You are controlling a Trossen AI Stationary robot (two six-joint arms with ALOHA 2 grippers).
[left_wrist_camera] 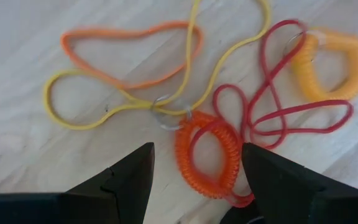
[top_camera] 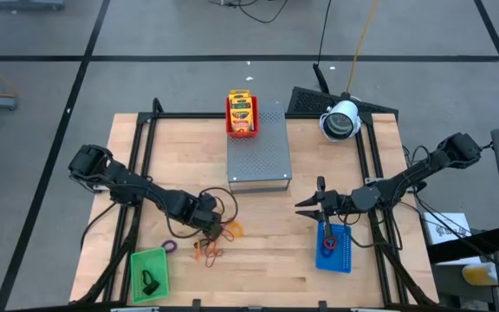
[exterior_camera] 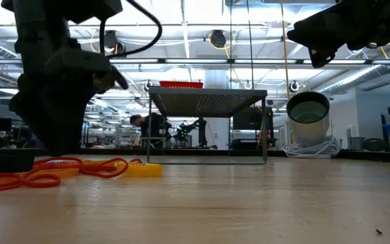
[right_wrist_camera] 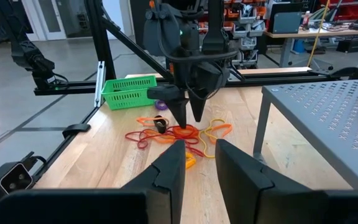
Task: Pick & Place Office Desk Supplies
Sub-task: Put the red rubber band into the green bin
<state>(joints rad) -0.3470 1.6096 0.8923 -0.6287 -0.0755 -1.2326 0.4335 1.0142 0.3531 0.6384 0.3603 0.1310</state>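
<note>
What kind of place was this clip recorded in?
Probably a robotics lab or workshop: a wooden table stands on a taped concrete floor, workbenches with gear line the room behind, and ceiling pipes run under strip lights.

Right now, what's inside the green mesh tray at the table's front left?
In the green mesh tray, one small dark clip-like piece lies near the middle. Nothing else shows from above; anything under it is hidden.

I count three mesh trays: one red tray (top_camera: 242, 126) on the grey box (top_camera: 259, 158), one green tray (top_camera: 139, 265) near left, one blue tray (top_camera: 340, 256) near right. Loops at the left gripper (left_wrist_camera: 194, 167): one orange band (left_wrist_camera: 129, 55), one yellow band (left_wrist_camera: 104, 99), one red band (left_wrist_camera: 272, 112), and two coiled loops, orange (left_wrist_camera: 207, 155) and yellow (left_wrist_camera: 331, 65). One purple ring (top_camera: 171, 247).
</note>
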